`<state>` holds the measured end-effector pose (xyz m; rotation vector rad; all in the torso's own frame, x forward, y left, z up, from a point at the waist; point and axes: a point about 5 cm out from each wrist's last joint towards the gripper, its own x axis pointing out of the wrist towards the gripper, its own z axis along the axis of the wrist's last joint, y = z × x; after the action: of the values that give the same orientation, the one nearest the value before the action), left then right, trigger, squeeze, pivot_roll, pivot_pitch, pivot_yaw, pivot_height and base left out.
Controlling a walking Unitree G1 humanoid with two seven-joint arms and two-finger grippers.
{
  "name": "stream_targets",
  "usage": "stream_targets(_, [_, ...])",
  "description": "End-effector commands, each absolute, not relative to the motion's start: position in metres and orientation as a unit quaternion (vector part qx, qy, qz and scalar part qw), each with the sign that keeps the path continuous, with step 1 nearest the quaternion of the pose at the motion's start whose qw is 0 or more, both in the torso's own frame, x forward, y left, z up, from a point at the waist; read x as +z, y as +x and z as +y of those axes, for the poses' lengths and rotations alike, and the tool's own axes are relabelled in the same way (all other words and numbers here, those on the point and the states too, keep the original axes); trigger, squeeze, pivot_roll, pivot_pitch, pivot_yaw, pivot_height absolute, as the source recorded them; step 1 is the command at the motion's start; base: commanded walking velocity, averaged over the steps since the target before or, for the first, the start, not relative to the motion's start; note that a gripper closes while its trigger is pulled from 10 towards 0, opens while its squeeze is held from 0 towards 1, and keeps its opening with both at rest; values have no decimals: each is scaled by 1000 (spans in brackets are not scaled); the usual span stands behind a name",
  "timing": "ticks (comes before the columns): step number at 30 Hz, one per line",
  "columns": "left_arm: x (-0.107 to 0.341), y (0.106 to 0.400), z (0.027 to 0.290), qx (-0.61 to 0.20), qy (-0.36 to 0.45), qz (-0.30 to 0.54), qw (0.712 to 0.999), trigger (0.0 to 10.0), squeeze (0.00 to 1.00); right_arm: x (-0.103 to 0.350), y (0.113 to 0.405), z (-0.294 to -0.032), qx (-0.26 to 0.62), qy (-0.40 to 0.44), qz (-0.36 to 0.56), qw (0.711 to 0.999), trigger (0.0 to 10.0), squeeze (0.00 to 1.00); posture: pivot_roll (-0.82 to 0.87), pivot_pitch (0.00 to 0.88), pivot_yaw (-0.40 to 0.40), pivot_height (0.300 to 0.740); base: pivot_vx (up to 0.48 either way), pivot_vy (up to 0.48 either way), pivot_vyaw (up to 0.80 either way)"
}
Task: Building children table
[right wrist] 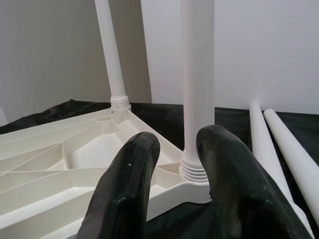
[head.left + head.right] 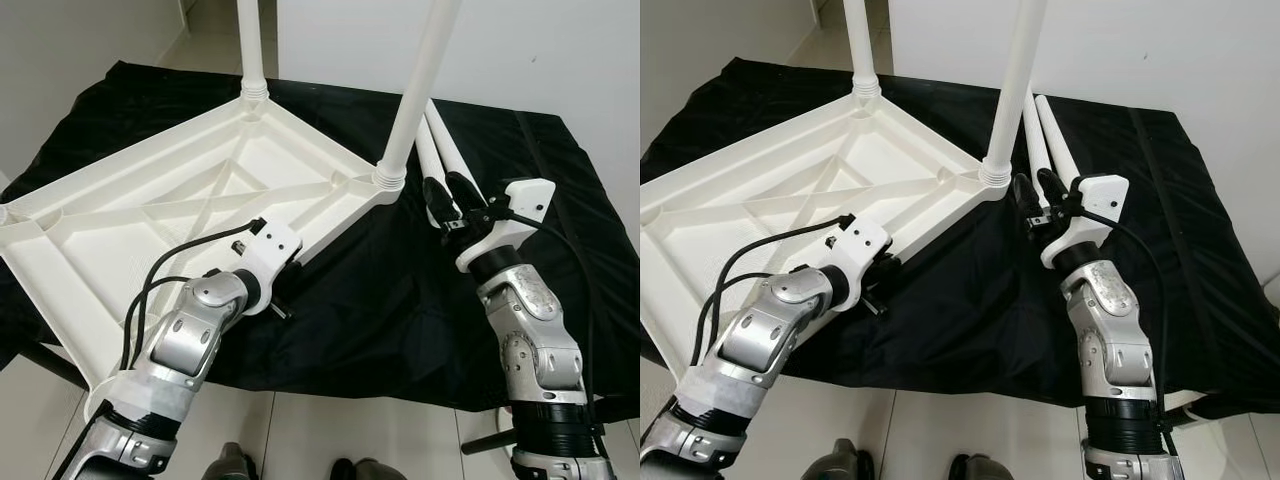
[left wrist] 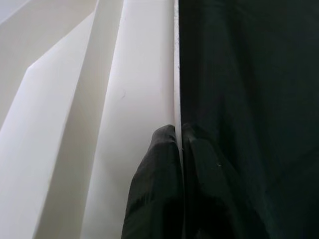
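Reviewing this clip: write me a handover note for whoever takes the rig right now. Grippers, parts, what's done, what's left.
Left gripper: jaws shut on the near rim of the tabletop, moving it.
Right gripper: jaws open, empty, facing the nearer fitted leg and beside the loose legs.
Tabletop lies upside down on the black cloth.
Done: two legs stand in corner sockets, the nearer one and the far leg.
Left: two loose legs lie on the cloth by the right gripper; both go into the remaining corners.

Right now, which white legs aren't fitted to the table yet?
The two loose legs lying flat on the black cloth by the right gripper; the other two stand upright.
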<state>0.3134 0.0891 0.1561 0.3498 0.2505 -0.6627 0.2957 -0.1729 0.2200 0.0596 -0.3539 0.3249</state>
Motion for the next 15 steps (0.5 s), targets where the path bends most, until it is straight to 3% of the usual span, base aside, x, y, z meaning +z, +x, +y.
stream_targets(1, [144, 319, 97, -263, 171, 141, 939, 1725, 0, 225, 295, -175, 157, 29, -182, 970, 10000, 0, 65, 112, -34, 740, 0, 0, 0])
stream_targets(2, [154, 330, 86, -233, 148, 120, 954, 863, 0, 226, 295, -173, 154, 34, -185, 970, 10000, 0, 65, 113, -34, 740, 0, 0, 0])
stream_targets(4, [157, 333, 83, -221, 140, 114, 958, 1020, 0, 227, 295, -172, 153, 35, -185, 970, 10000, 0, 65, 115, -34, 740, 0, 0, 0])
stream_targets(5, [159, 337, 79, -210, 130, 112, 963, 2275, 0, 227, 295, -170, 153, 34, -185, 970, 10000, 0, 64, 114, -33, 740, 0, 0, 0])
stream_targets(6, [159, 337, 79, -210, 130, 112, 963, 2275, 0, 227, 295, -170, 153, 34, -185, 970, 10000, 0, 64, 114, -33, 740, 0, 0, 0])
stream_targets(7, [161, 339, 77, -203, 126, 109, 965, 980, 0, 227, 294, -170, 152, 35, -185, 970, 10000, 0, 62, 116, -34, 740, 0, 0, 0])
stream_targets(10, [163, 344, 75, -190, 113, 107, 969, 667, 0, 227, 294, -169, 152, 37, -185, 970, 10000, 0, 62, 117, -33, 740, 0, 0, 0])
stream_targets(11, [165, 349, 74, -175, 106, 104, 973, 1765, 0, 227, 294, -169, 151, 38, -185, 970, 10000, 0, 62, 117, -33, 740, 0, 0, 0])
stream_targets(13, [165, 349, 74, -175, 106, 104, 973, 1765, 0, 227, 294, -169, 151, 38, -185, 970, 10000, 0, 62, 117, -33, 740, 0, 0, 0])
stream_targets(14, [169, 359, 70, -145, 90, 103, 980, 3098, 0, 227, 294, -168, 150, 40, -185, 970, 10000, 0, 60, 117, -34, 740, 0, 0, 0])
stream_targets(15, [171, 363, 68, -134, 84, 103, 982, 3333, 0, 227, 294, -168, 150, 41, -185, 970, 10000, 0, 60, 116, -34, 740, 0, 0, 0])
